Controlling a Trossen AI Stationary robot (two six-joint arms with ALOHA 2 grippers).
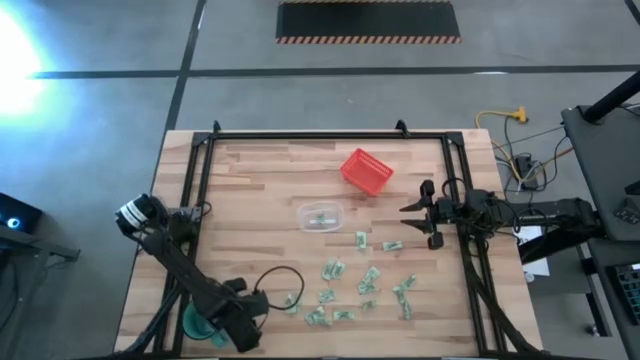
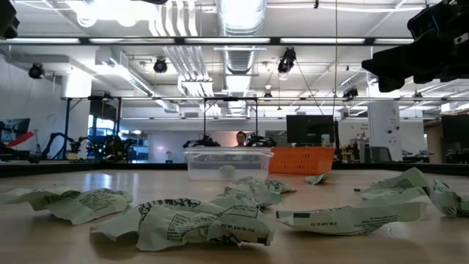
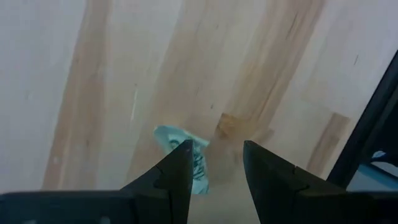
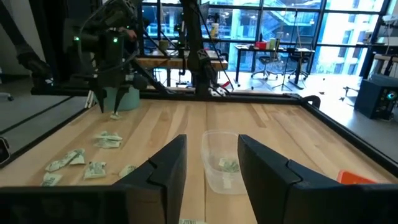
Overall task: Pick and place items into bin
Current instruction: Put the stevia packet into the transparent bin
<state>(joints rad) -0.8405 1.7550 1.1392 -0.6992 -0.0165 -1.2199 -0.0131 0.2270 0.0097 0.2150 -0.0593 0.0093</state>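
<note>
The wooden bench carries everything; on its far half sits a red mesh basket, and just nearer, about the middle, the clear bin, which already holds at least one wrapped piece; the items, pale green and white, lie scattered over the near right part of the bench, the nearest just off the bin's corner.

The left end effector is low at the near left, beside a green cup, fingers apart and just beside one wrapped piece at the left edge of the scatter; the step in hand looks like a pick, not yet closed. The next move calls for a short shift over and down, a close on that piece, then a carry up to the bin.

The right end effector hovers at the right edge, raised, fingers apart and empty, facing the bin.
</note>
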